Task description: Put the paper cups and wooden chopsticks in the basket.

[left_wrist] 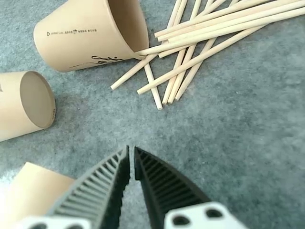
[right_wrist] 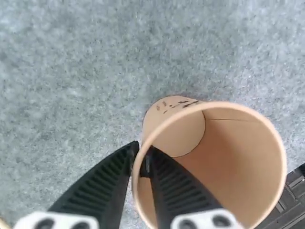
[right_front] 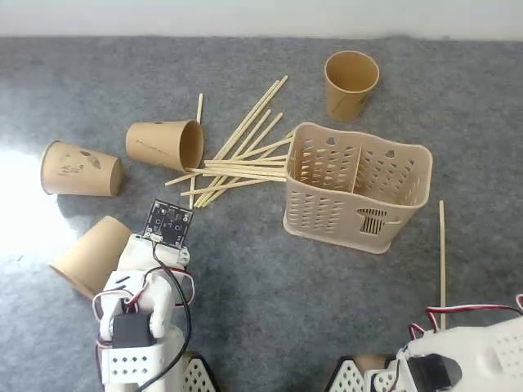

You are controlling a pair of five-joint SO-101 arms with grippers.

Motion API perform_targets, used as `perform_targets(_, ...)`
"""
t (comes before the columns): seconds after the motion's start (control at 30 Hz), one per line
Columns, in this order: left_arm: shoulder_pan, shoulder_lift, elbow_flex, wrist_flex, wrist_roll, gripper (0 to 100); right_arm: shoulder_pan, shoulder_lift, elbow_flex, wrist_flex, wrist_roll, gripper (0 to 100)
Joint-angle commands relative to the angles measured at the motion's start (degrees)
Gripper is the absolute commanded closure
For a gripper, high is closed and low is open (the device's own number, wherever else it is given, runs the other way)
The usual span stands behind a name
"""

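Tan paper cups with dark print down their sides are scattered on the grey felt table cover [right_front: 245,286]. An upright cup [right_front: 351,82] stands behind the beige perforated plastic basket [right_front: 357,219], mouth up; a tipped cup [right_front: 163,144] lies on its side, its rim touching the heap of pale wooden chopsticks [right_front: 241,159]; a second tipped cup [right_front: 80,169] lies just beside it, nearer the table's left edge; a third tipped cup [right_front: 91,257] lies closer in, just beside the left arm [right_front: 139,327].

The heap fans out from the basket's left wall, with several sticks crossing; a single wooden chopstick [right_front: 442,261] lies straight and apart on the basket's right. The basket stands upright, split into two compartments.

The left gripper [left_wrist: 131,150] hangs over open felt short of the heap, jaws nearly together with nothing between them. The right gripper [right_wrist: 142,153] pinches the rim of a fifth paper cup [right_wrist: 214,157], one finger inside and one outside; whether that cup rests on the felt or hangs above it is hard to tell. Open felt lies between both arms and the basket.
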Motion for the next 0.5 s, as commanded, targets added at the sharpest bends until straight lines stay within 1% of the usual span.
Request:
perform_targets(0.0, -0.2, -0.6, -1.0, -1.3, 0.4, 98, -0.1, -5.9, -1.7, -1.1, -0.8, 99.1)
perform_targets(0.17, -0.2, -0.6, -1.0, -1.3, 0.4, 98, -0.2, -11.6, -1.7, -0.8, -2.7, 99.1)
perform_targets(0.47, -0.2, -0.6, -1.0, -1.2, 0.4, 98, -1.6, -19.6, -1.7, -0.1, -2.7, 99.1)
